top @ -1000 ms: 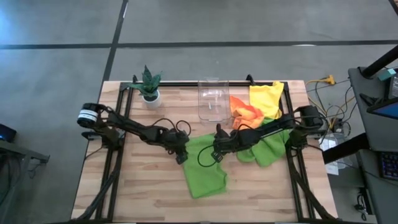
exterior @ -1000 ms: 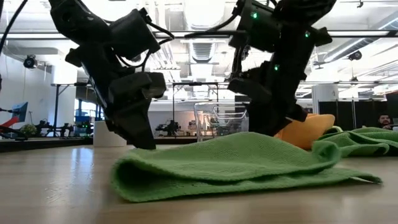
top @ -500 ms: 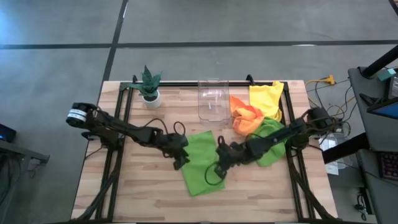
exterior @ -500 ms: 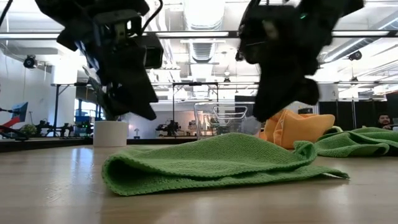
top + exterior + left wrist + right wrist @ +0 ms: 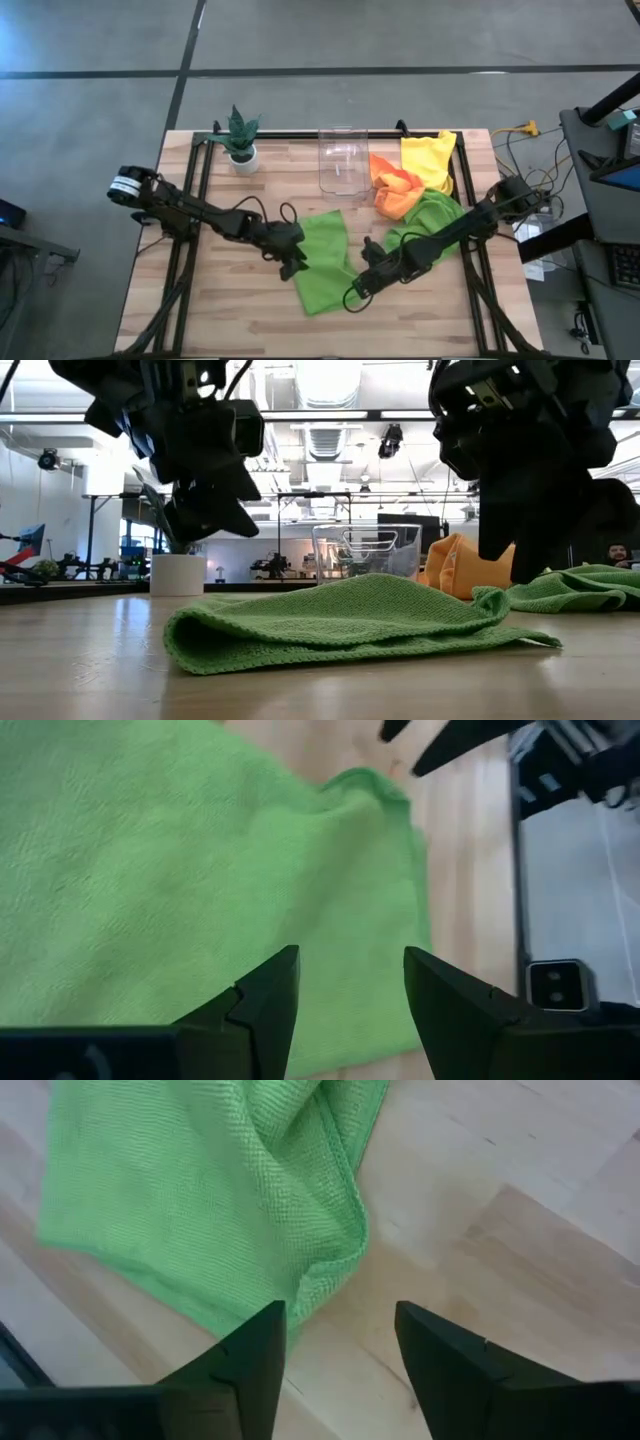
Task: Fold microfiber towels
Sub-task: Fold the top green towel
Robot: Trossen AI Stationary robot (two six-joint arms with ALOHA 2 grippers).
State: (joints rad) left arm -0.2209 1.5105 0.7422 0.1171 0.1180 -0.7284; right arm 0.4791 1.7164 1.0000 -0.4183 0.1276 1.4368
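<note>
A lime green microfiber towel (image 5: 322, 260) lies folded flat on the wooden table, its rounded fold (image 5: 180, 645) showing in the low view. My left gripper (image 5: 293, 268) hangs open above the towel's left edge (image 5: 200, 870), with nothing between its fingers. My right gripper (image 5: 362, 288) is open over bare wood just off the towel's near right corner (image 5: 340, 1260). A second green towel (image 5: 432, 225) lies crumpled at the right. An orange towel (image 5: 395, 190) and a yellow towel (image 5: 428, 160) lie heaped beyond it.
A clear plastic bin (image 5: 340, 160) stands at the far middle and a small potted plant (image 5: 240, 138) at the far left. Black frame rails (image 5: 195, 200) run along both table sides. Bare wood (image 5: 240, 310) lies left of and nearer than the folded towel.
My right gripper has come off the towel's far right part and travelled toward the table's near edge, rising clear. My left gripper has lifted off the towel's left edge and tipped up. The towel has settled into a narrower folded shape and lies still.
</note>
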